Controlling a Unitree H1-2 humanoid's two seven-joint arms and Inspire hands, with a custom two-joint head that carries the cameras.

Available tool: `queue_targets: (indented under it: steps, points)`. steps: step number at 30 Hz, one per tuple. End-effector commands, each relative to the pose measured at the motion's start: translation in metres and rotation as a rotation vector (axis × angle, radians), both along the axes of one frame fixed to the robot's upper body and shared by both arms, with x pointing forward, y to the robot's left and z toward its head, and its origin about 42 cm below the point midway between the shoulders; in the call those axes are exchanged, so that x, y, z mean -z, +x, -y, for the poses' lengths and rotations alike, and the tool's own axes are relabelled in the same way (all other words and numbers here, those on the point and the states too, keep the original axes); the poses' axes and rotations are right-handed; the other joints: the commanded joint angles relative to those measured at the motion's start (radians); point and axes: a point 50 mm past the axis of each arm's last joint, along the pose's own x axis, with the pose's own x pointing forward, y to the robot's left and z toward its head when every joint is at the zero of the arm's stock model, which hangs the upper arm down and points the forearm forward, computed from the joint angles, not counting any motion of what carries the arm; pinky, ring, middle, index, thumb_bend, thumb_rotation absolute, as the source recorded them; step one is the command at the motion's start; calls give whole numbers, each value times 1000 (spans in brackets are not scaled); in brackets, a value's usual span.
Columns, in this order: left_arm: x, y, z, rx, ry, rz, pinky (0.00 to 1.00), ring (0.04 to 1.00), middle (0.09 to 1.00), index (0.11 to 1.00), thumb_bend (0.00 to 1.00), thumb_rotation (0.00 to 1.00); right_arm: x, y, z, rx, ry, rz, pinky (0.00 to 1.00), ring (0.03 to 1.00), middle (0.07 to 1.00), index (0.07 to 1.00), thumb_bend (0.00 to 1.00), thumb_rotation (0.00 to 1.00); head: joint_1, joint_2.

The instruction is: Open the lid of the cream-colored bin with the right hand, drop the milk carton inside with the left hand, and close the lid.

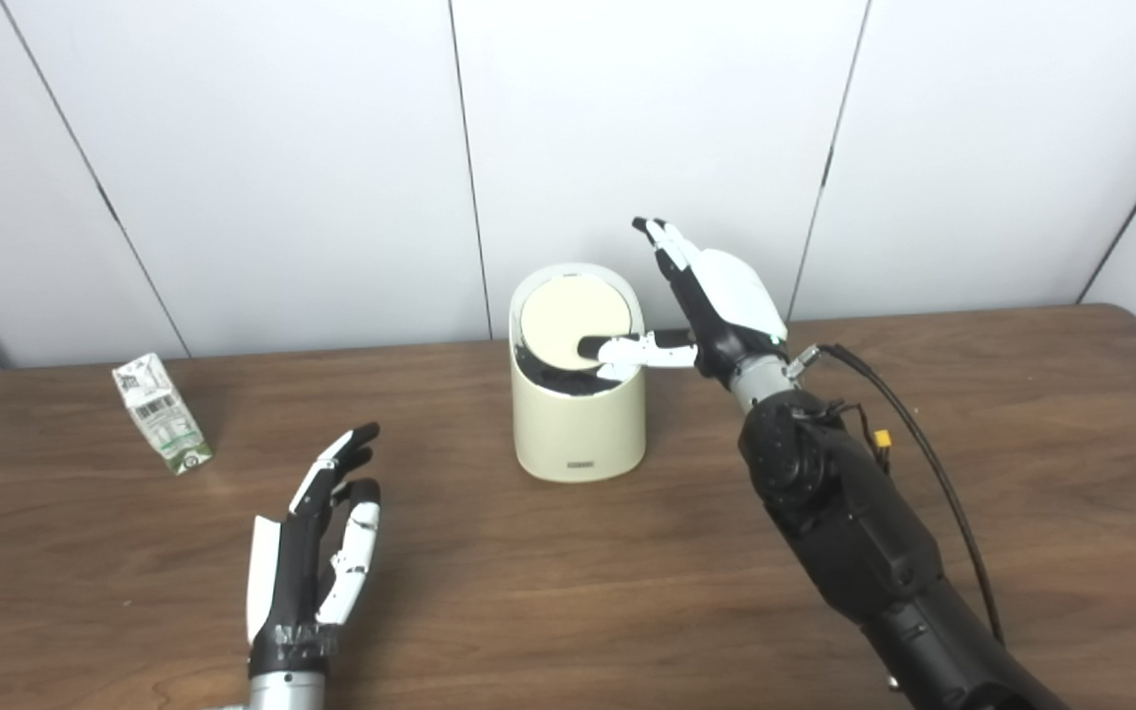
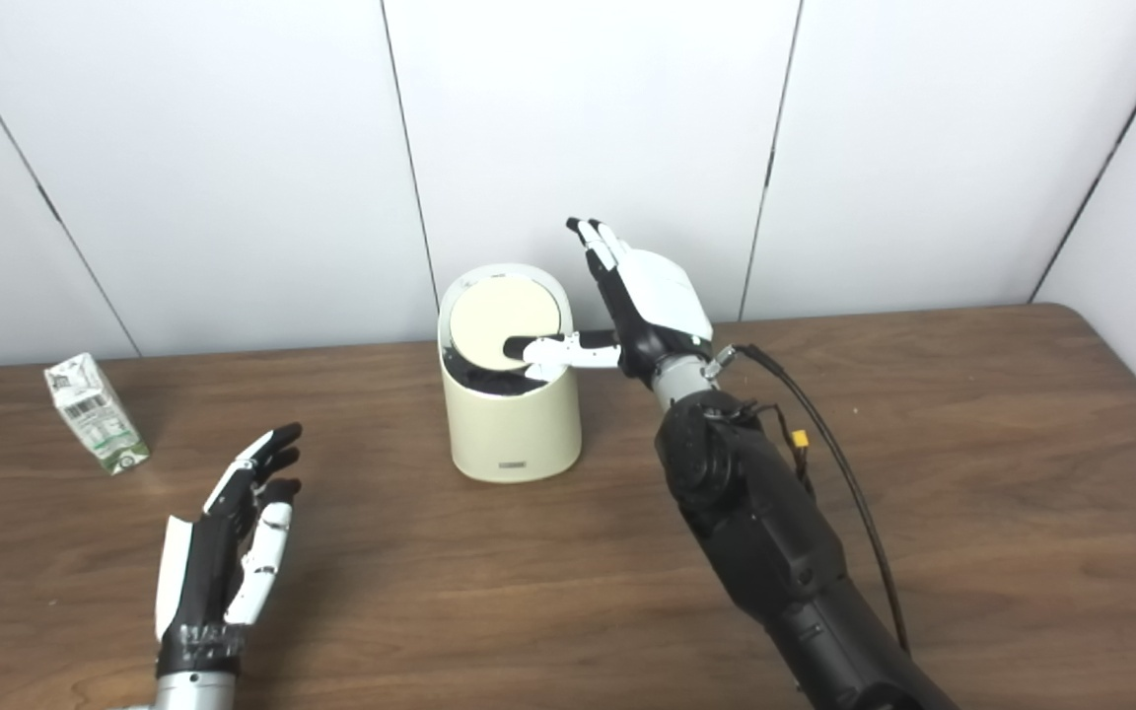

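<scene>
Far left on my table (image 1: 568,592) the milk carton (image 1: 162,413) stands tilted, its long axis leaning up and away to the left. My left hand (image 1: 317,552) hovers empty, fingers spread and pointing up; the carton lies up and to its left, near but not touching, and far closer to this hand than to the other. At centre is the cream-colored bin (image 1: 578,424). My right hand (image 1: 716,296), open and holding nothing, presses its thumb on the tilted lid (image 1: 573,323), a dark gap showing at the front.

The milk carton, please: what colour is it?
White with green print, the milk carton shows best in left eye view.
</scene>
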Motion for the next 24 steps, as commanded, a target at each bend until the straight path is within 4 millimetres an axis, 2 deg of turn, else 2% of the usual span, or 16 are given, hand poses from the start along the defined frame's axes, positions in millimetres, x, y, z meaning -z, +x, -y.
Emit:
queue_targets:
  steps: [1, 6, 9, 14, 24]
  points:
    - [17, -6, 10, 1, -11, -42, 748, 839, 874, 868, 296, 816, -28, 1, -5, -15, 4, 85, 875, 955, 992, 976, 950, 665, -1, 2]
    - [17, -6, 11, 1, -17, -43, 750, 841, 871, 866, 289, 796, -31, 1, -6, -13, 0, 95, 866, 948, 985, 969, 944, 578, -1, 4]
    - [16, -6, 12, 3, -15, -44, 751, 843, 874, 867, 283, 799, -35, 1, -7, -15, 12, 89, 877, 949, 987, 973, 949, 431, -3, 6]
    - [16, -5, 12, 2, -13, -43, 752, 844, 874, 866, 286, 800, -43, -1, -10, -34, 30, 90, 844, 945, 987, 975, 949, 343, -4, 4]
    - [16, -5, 14, 1, -20, -41, 749, 842, 873, 867, 294, 831, -43, -2, -12, -51, 33, 81, 796, 916, 981, 971, 989, 266, -2, 5]
